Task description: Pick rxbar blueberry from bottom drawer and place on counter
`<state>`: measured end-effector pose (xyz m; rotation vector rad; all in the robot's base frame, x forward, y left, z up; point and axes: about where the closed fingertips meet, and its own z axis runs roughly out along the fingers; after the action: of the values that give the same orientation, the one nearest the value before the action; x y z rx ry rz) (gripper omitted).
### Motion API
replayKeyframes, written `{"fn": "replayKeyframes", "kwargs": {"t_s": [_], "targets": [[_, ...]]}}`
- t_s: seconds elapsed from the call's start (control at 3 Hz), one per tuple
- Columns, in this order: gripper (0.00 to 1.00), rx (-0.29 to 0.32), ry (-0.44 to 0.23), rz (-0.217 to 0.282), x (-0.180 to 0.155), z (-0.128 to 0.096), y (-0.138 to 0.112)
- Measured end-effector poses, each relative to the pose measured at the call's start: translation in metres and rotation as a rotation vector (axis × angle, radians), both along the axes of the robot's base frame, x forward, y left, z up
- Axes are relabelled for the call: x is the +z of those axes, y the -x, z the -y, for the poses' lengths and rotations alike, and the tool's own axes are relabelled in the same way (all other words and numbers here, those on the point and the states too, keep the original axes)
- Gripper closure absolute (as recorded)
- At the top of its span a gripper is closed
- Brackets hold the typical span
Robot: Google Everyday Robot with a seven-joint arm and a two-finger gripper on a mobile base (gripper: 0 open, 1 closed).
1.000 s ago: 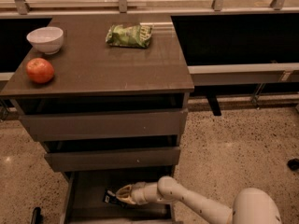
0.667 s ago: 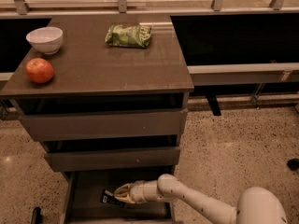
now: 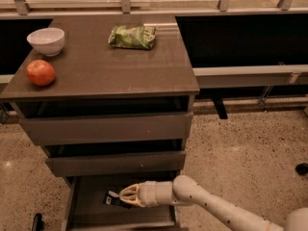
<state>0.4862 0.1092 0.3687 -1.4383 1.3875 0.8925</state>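
The bottom drawer (image 3: 91,214) stands pulled open under the two shut drawers. Lifted off its floor, my gripper holds the rxbar blueberry (image 3: 112,199), a small dark wrapper with pale print. My gripper (image 3: 122,195) reaches into the drawer from the right, its pale fingertips right at the bar's right end and over it. The white arm runs off to the lower right. The counter (image 3: 101,66) is the dark brown cabinet top above.
On the counter sit a white bowl (image 3: 46,41) at the back left, a red apple (image 3: 40,72) at the left front and a green chip bag (image 3: 133,36) at the back. Speckled floor (image 3: 240,148) lies to the right. A railing runs behind.
The gripper has stayed at the bar inside the bottom drawer, rising with the bar. Nothing on the counter has moved.
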Motion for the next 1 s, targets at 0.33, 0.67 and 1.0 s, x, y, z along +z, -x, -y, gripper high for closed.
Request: {"fn": "replayKeyframes", "kwargs": {"t_s": [0.33,0.67,1.0], "targets": [[1.00,0.000,-0.009,0.104,0.068,0.026,0.006],[1.00,0.000,-0.009,0.104,0.068,0.026,0.006],[1.00,0.090,0.056,0.220,0.137,0.015,0.013]]}}
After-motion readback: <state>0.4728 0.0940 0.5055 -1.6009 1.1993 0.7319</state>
